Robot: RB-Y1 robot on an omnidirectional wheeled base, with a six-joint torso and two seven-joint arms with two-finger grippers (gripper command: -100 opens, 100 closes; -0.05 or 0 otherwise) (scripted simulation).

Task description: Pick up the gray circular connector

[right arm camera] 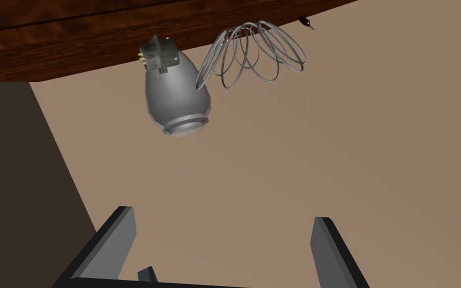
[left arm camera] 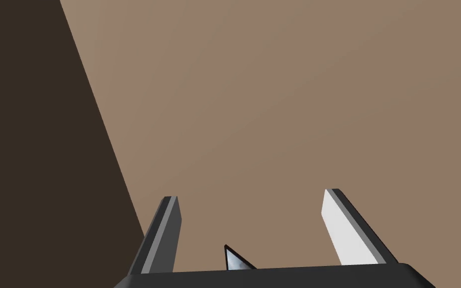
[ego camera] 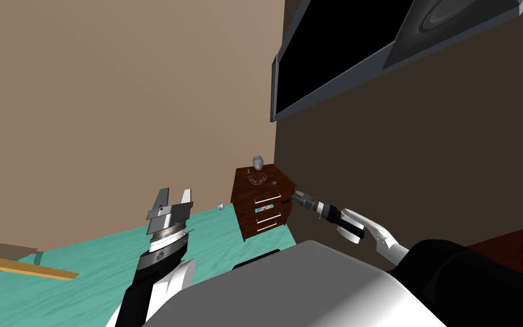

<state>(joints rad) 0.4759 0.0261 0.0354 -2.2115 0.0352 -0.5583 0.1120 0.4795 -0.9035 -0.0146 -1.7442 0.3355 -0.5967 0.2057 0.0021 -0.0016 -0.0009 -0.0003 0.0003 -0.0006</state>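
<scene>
Connector: dull grey-green, round w/ a square flange and small pale pins at one end. It sits on top of the dark wood nightstand. In the R wrist view it overlaps the grey vase behind it. In the head view the connector is a tiny speck toward the top's right edge, apart from the vase at the back. A coil of thin grey wire lies beside the vase, approx mid-top in the head view. A small dark bit lies past the coil; can't tell what it is.

R gripper points at the connector, fingers spread wide w/ nothing btwn them, not touching it. The head view puts the R gripper just off the right top edge of the nightstand, near the connector. That view also gives the drawer fronts w/ pale handles and a teal rug beside it.

L gripper is raised over the rug, well apart from the nightstand. The L wrist view shows its fingers spread, empty.
</scene>
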